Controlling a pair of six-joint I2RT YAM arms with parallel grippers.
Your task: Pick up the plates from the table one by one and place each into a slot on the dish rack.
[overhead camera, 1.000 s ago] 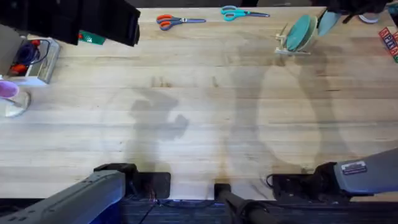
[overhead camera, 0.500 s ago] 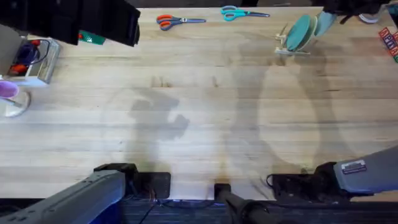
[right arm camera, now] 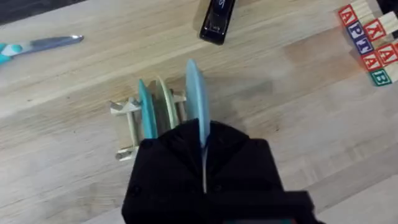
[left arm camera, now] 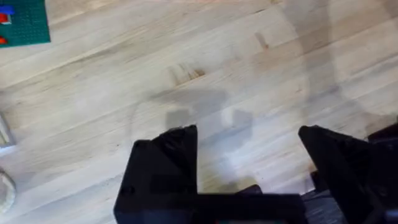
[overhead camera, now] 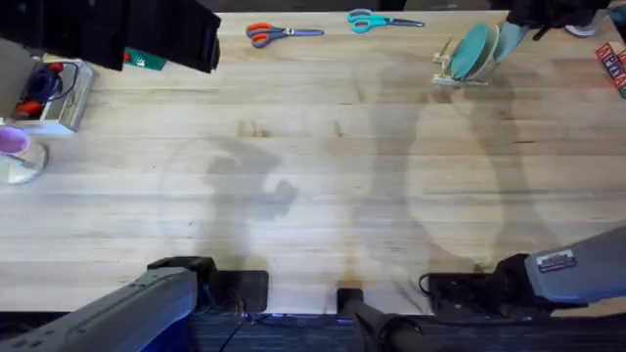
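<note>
The dish rack [overhead camera: 453, 68] stands at the table's [overhead camera: 323, 186] far right. In the right wrist view a teal plate [right arm camera: 147, 114] and a pale cream plate [right arm camera: 164, 102] stand upright in slots of the dish rack [right arm camera: 127, 121]. My right gripper [right arm camera: 203, 149] is shut on a light blue plate [right arm camera: 194, 93], held on edge just beside the cream one, at the rack's outer end. From above, the light blue plate [overhead camera: 510, 39] tilts against the rack under the right gripper [overhead camera: 544, 14]. My left gripper [left arm camera: 249, 158] hangs open over bare wood.
Orange scissors [overhead camera: 278, 33] and teal scissors [overhead camera: 378, 19] lie along the far edge. A black stapler [right arm camera: 217, 17] and letter blocks [right arm camera: 368, 40] sit near the rack. A green plate [overhead camera: 147, 61], a box [overhead camera: 54, 93] and a purple cup [overhead camera: 14, 145] are at the left.
The right gripper has carried the light blue plate slightly left, closer to the rack. The left arm has not moved.
</note>
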